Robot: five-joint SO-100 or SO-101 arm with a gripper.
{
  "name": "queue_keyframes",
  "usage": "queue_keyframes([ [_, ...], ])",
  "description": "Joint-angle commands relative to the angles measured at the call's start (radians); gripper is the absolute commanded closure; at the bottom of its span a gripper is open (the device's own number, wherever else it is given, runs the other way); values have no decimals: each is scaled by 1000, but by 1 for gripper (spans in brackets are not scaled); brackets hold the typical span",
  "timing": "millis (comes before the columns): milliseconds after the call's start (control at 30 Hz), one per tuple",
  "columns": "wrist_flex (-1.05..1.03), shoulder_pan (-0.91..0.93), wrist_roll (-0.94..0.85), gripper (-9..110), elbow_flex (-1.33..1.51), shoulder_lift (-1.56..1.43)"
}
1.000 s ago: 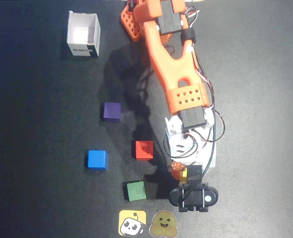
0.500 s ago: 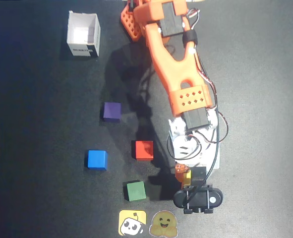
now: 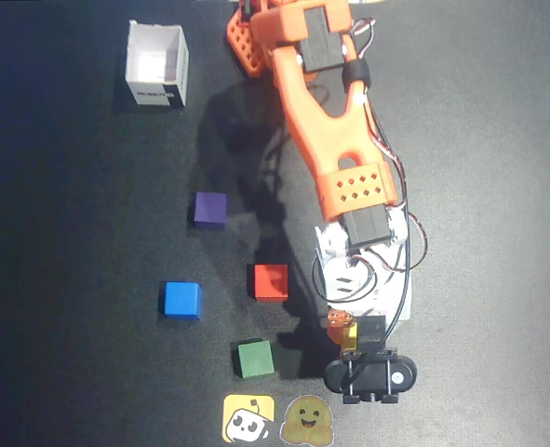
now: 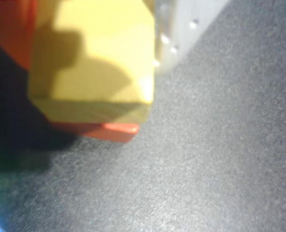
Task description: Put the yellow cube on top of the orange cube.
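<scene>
Since a second ago the arm's wrist end has slid a little toward the lower right of the overhead view, and the yellow cube has travelled with it; over the last half second the shift is very slight. The gripper is pinching the yellow cube, which shows only as a small yellow patch beside the black wrist camera housing. In the wrist view the yellow cube fills the upper left, held between an orange finger at the left and a pale finger at the right. An orange edge peeks out directly under the cube; whether this is the orange cube or part of the gripper cannot be told, and the overhead view hides that spot. On the dark table the red cube, green cube, blue cube and purple cube lie apart, left of the arm. A white box stands at the upper left.
</scene>
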State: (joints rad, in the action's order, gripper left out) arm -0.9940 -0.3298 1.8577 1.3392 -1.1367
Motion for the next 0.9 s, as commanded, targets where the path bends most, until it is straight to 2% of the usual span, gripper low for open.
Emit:
queue_keyframes([
  [0, 15, -12, 2, 86, -44, -9],
  [100, 15, -12, 14, 79, -44, -11],
  [233, 26, -17, 29, 78, -44, -11],
  [633, 48, -34, 48, 77, -12, -91],
  [867, 58, -37, 40, 78, 149, -279],
])
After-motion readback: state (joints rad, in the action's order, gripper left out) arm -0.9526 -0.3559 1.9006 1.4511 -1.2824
